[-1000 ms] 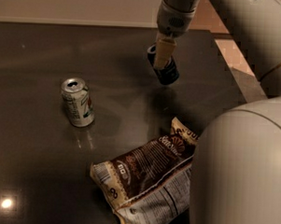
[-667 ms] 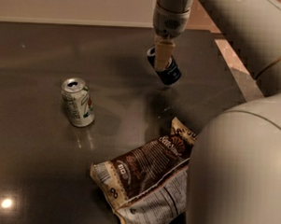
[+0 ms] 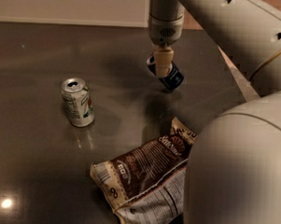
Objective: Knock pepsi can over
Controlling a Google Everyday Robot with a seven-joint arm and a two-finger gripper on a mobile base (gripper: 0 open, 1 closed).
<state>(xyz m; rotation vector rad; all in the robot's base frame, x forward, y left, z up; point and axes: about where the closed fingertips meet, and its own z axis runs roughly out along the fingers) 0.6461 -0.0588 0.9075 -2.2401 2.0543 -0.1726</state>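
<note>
The pepsi can [image 3: 173, 78] is dark navy blue and stands tilted on the dark table [image 3: 35, 165] at upper centre, its top leaning left and away. My gripper [image 3: 162, 67] hangs straight down from the arm and sits right in front of the can's upper part, touching or nearly touching it. The can's top is partly hidden behind the gripper.
A white-and-green soda can [image 3: 77, 102] stands upright at the left. A crumpled brown chip bag [image 3: 144, 175] lies at the front centre. My arm's large pale body [image 3: 240, 174] fills the right side. The table's right edge [image 3: 235, 80] runs beside the pepsi can.
The gripper has shifted a little lower and toward the near side. The pepsi can stays against it and is tilted in all frames. The other can and the bag have not moved.
</note>
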